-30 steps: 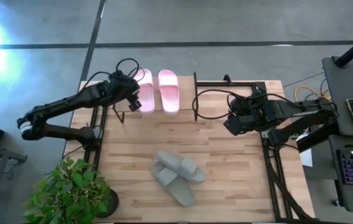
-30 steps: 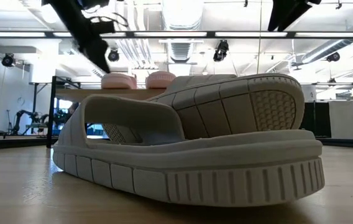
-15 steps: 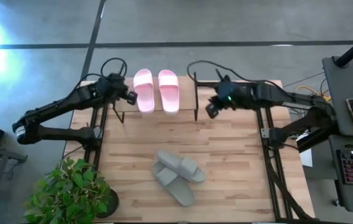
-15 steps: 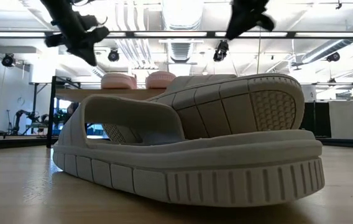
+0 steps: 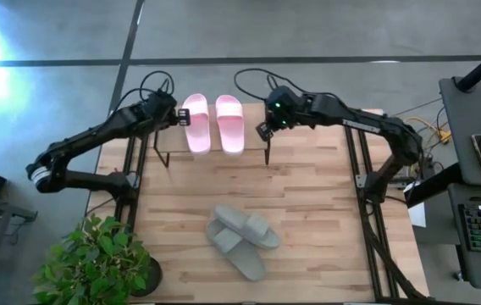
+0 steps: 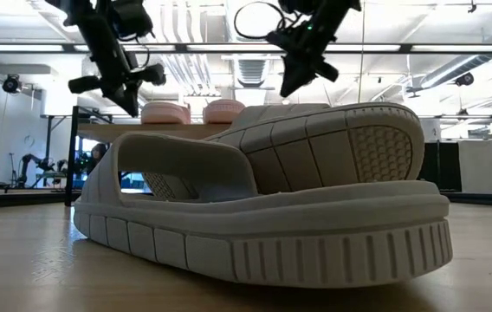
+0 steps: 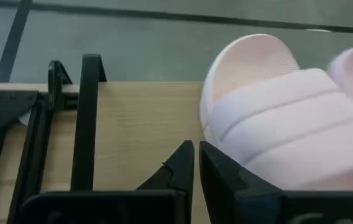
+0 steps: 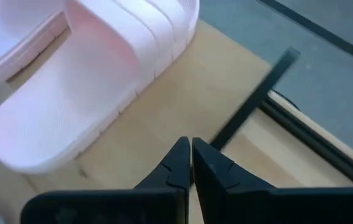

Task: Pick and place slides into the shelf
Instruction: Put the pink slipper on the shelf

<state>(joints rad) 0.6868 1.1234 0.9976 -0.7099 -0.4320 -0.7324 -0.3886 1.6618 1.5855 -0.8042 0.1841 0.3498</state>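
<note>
The pale pink pair of slides (image 5: 212, 124) sits side by side on the shelf (image 5: 256, 141) at the far edge of the tabletop (image 5: 308, 220), straps across and toes pointing away. The left hand (image 5: 171, 113) has backed off from the left pink slide: a second ago it was right over that slide, and now it hangs just to the left of it, apart from it, with its fingers (image 7: 192, 171) drawn almost together and holding nothing. So the second pink slide looks released and settled, and half the job is done.

The bigger change is on the right. The right hand (image 5: 266, 127) was folded back over the right side of the tabletop a second ago; it has since swung far and to the left, and now hovers at the right edge of the shelf, just beside the right pink slide. Its fingers (image 8: 183, 165) are pressed together, empty.

The grey-green pair (image 5: 240, 237) has not moved. It lies in a loose heap near the middle of the near half of the tabletop, one slide leaning on the other, well apart from both hands. These two are what remains, and the shelf looks to be their place.
</note>
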